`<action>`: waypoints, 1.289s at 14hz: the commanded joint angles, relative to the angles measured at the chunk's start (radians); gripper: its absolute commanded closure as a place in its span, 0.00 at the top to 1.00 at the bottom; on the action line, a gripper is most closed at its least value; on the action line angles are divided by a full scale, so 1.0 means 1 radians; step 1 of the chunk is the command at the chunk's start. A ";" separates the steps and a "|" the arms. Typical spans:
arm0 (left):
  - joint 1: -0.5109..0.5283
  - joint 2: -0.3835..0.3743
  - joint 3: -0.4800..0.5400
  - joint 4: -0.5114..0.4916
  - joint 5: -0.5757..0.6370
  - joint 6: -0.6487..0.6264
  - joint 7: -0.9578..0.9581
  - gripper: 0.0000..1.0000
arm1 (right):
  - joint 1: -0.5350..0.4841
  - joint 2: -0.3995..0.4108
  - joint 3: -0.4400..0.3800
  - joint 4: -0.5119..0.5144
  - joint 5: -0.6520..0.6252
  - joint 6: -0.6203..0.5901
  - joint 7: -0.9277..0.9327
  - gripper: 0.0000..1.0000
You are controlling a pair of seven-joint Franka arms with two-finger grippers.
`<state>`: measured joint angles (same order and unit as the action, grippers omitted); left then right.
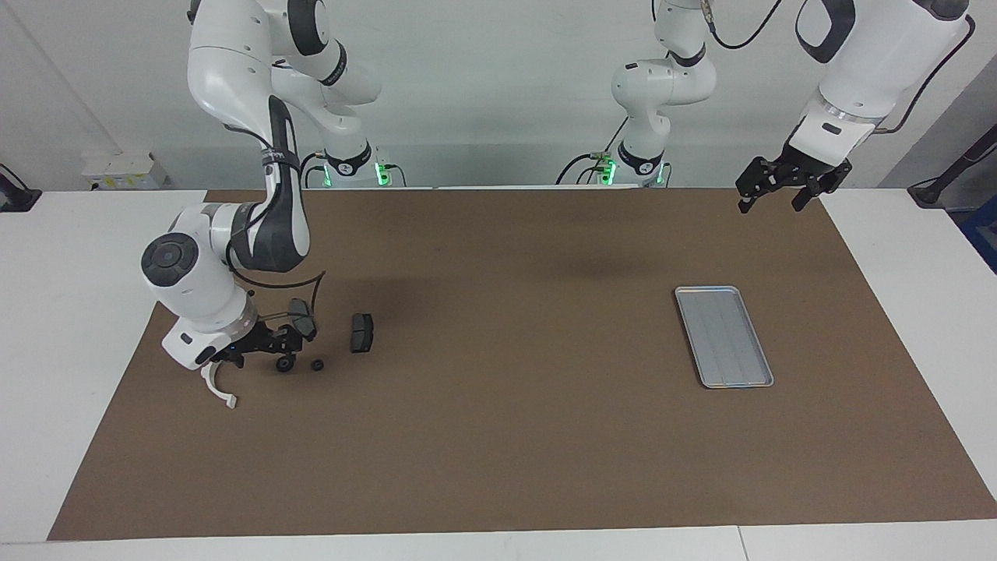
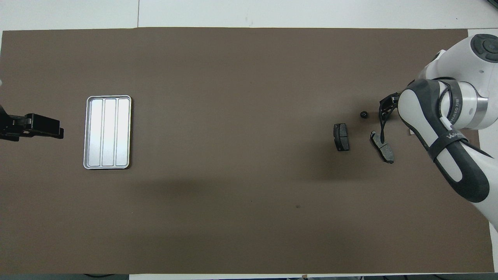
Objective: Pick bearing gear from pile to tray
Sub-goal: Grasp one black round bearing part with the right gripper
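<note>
The pile lies toward the right arm's end of the mat: two dark brake pads, a white curved bracket, and two black round bearing gears. The larger gear sits right at the tip of my right gripper, which hangs low over the mat, open, between the bracket and that gear. In the overhead view the right gripper hides the larger gear; the smaller gear shows beside it. The silver tray lies toward the left arm's end. My left gripper waits raised and open, holding nothing.
The brown mat covers most of the white table. A looping cable hangs over the brake pad nearer the robots. The tray holds nothing.
</note>
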<state>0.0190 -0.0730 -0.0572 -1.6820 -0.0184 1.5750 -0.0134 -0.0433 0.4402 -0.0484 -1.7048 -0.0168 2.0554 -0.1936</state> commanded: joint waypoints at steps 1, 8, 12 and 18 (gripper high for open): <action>-0.005 -0.021 0.002 -0.022 0.015 0.005 0.012 1.00 | -0.012 -0.012 0.010 -0.045 -0.002 0.048 -0.012 0.99; -0.005 -0.021 0.002 -0.022 0.015 0.005 0.012 1.00 | 0.000 -0.009 0.010 -0.093 -0.002 0.104 0.014 0.97; -0.005 -0.021 0.002 -0.022 0.015 0.005 0.012 1.00 | 0.008 -0.008 0.010 -0.095 -0.002 0.106 0.037 0.97; -0.005 -0.021 0.003 -0.022 0.015 0.005 0.012 1.00 | 0.013 -0.001 0.010 -0.104 -0.002 0.120 0.042 0.95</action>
<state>0.0190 -0.0730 -0.0572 -1.6820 -0.0184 1.5750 -0.0132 -0.0271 0.4418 -0.0442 -1.7887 -0.0167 2.1431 -0.1692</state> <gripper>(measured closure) 0.000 0.004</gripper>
